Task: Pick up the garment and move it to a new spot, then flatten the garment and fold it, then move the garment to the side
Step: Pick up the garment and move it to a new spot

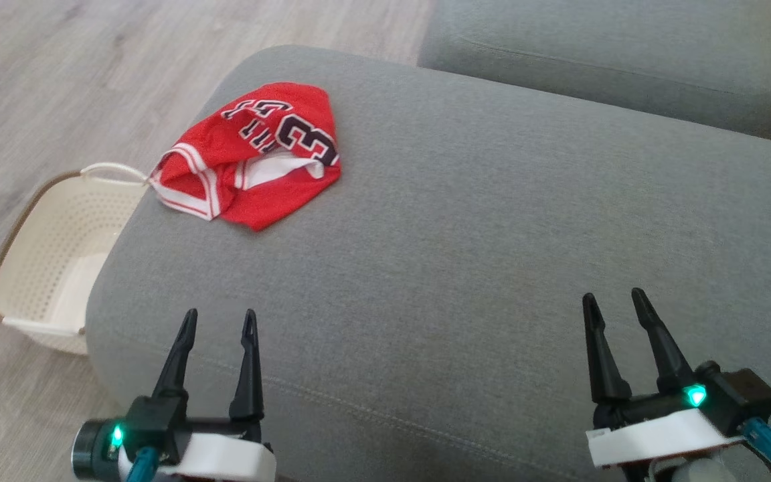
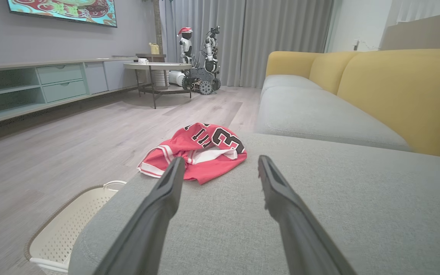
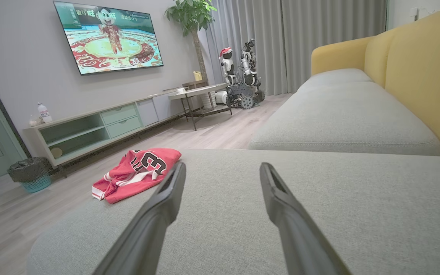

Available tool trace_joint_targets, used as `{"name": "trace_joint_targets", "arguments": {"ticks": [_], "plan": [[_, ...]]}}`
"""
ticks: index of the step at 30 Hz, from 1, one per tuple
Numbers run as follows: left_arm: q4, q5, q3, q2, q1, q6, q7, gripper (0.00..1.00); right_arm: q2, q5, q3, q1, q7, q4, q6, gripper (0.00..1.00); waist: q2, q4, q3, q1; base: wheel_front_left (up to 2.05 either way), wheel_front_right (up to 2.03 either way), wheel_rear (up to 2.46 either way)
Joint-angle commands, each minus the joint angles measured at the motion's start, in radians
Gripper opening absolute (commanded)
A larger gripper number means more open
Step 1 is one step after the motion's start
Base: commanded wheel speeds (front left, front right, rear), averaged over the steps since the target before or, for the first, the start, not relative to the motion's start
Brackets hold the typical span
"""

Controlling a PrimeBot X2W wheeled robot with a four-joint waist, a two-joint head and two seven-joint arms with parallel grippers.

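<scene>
obs – garment [image 1: 251,154]: red jersey, white trim, dark numerals. lies crumpled in a heap on the grey sofa cushion [image 1: 459,234], toward the far left corner. its trimmed hem sits right at the cushion's left edge. part of the white inner side shows in the folds.

left tool [image 1: 220,318]: fingers spread wide, nothing between them. it is over the near left part of the cushion, fingers pointing toward the garment but well apart from it.

right tool [image 1: 613,298]: also wide open, empty. it is over the near right part of the cushion, farther from the garment than the left one.

misc – cream perforated basket [image 1: 51,254] on the wood floor [image 1: 37,80], just beside the cushion's left side and below the garment's hem. can't tell if basket touches the cushion.
</scene>
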Motion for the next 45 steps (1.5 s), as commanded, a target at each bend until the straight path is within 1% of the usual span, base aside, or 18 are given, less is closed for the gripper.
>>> {"name": "trace_joint_targets", "arguments": {"ticks": [1, 7, 12, 13, 16, 18, 20, 21, 25, 30, 32, 33, 35, 37, 41, 43, 45], "plan": [[-0.041, 0.003, 0.032, -0.006, -0.055, 0.006, -0.005, 1.0, 0.005, 0.005, 0.02, -0.027, -0.008, -0.035, 0.005, 1.0, 0.0, 0.026, 0.008, 0.0, 0.0, 0.0, 0.0], [-0.043, -0.017, 0.053, -0.006, -0.09, -0.004, -0.005, 1.0, -0.003, 0.006, 0.017, -0.047, -0.008, -0.039, 0.005, 1.0, 0.0, 0.039, 0.052, 0.0, 0.0, 0.0, 0.0], [-0.061, -0.018, 0.099, -0.006, -0.247, -0.046, -0.005, 1.0, -0.044, -0.009, 0.031, -0.091, -0.008, -0.043, 0.005, 1.0, 0.0, 0.023, 0.153, 0.0, 0.0, 0.0, 0.0], [-0.061, -0.018, 0.099, -0.006, -0.247, -0.046, -0.005, 1.0, -0.044, -0.009, 0.031, -0.091, -0.008, -0.043, 0.005, 1.0, 0.0, 0.023, 0.153, 0.0, 0.0, 0.0, 0.0], [-0.05, -0.021, 0.142, -0.004, -0.385, -0.086, -0.005, 1.0, -0.086, -0.019, 0.039, -0.141, -0.008, -0.056, 0.005, 1.0, 0.0, 0.008, 0.24, 0.0, 0.0, 0.0, 0.0], [-0.004, -0.018, 0.165, 0.008, -0.484, -0.116, -0.005, 1.0, -0.115, -0.025, 0.045, -0.174, -0.008, -0.066, 0.005, 1.0, 0.0, -0.002, 0.294, 0.0, 0.0, 0.0, 0.0], [0.089, -0.011, 0.172, 0.032, -0.581, -0.15, -0.005, 1.0, -0.141, -0.03, 0.05, -0.205, -0.008, -0.076, 0.005, 1.0, 0.0, -0.013, 0.345, 0.0, 0.0, 0.0, 0.0], [0.142, -0.004, 0.175, 0.045, -0.634, -0.159, -0.005, 1.0, -0.153, -0.032, 0.051, -0.22, -0.008, -0.081, 0.005, 1.0, 0.0, -0.018, 0.368, 0.0, 0.0, 0.0, 0.0], [0.403, -0.014, 0.198, 0.079, -0.85, -0.174, 0.004, 1.0, -0.195, -0.037, 0.067, -0.281, -0.008, -0.1, 0.005, 1.0, 0.0, -0.045, 0.457, 0.0, 0.0, 0.0, 0.0], [0.677, -0.051, 0.241, 0.113, -1.094, -0.168, 0.08, 1.0, -0.257, -0.042, 0.113, -0.357, -0.008, -0.122, 0.005, 1.0, 0.0, -0.094, 0.558, 0.0, 0.0, 0.0, 0.0], [0.779, -0.096, 0.272, 0.124, -1.169, -0.182, 0.129, 1.0, -0.276, -0.042, 0.133, -0.392, -0.008, -0.133, 0.005, 1.0, 0.0, -0.121, 0.589, 0.0, 0.0, 0.0, 0.0], [0.869, -0.133, 0.296, 0.145, -1.232, -0.196, 0.176, 1.0, -0.29, -0.041, 0.156, -0.423, -0.008, -0.144, 0.005, 1.0, 0.0, -0.149, 0.616, 0.0, 0.0, 0.0, 0.0], [0.951, -0.155, 0.311, 0.167, -1.284, -0.202, 0.222, 1.0, -0.298, -0.042, 0.17, -0.446, -0.008, -0.154, 0.005, 1.0, 0.0, -0.171, 0.637, 0.0, 0.0, 0.0, 0.0], [1.026, -0.154, 0.31, 0.188, -1.317, -0.192, 0.274, 1.0, -0.295, -0.043, 0.172, -0.46, -0.008, -0.162, 0.005, 1.0, 0.0, -0.193, 0.652, 0.0, 0.0, 0.0, 0.0], [1.142, -0.106, 0.264, 0.232, -1.349, -0.173, 0.365, 1.0, -0.274, -0.043, 0.172, -0.465, -0.008, -0.175, 0.005, 1.0, 0.0, -0.233, 0.663, 0.0, 0.0, 0.0, 0.0], [1.182, -0.093, 0.248, 0.239, -1.353, -0.168, 0.393, 1.0, -0.264, -0.042, 0.172, -0.459, -0.008, -0.178, 0.005, 1.0, 0.0, -0.249, 0.663, 0.0, 0.0, 0.0, 0.0], [1.208, -0.086, 0.239, 0.247, -1.354, -0.159, 0.396, 1.0, -0.256, -0.041, 0.173, -0.455, -0.008, -0.179, 0.005, 1.0, 0.0, -0.263, 0.662, 0.0, 0.0, 0.0, 0.0]]}}
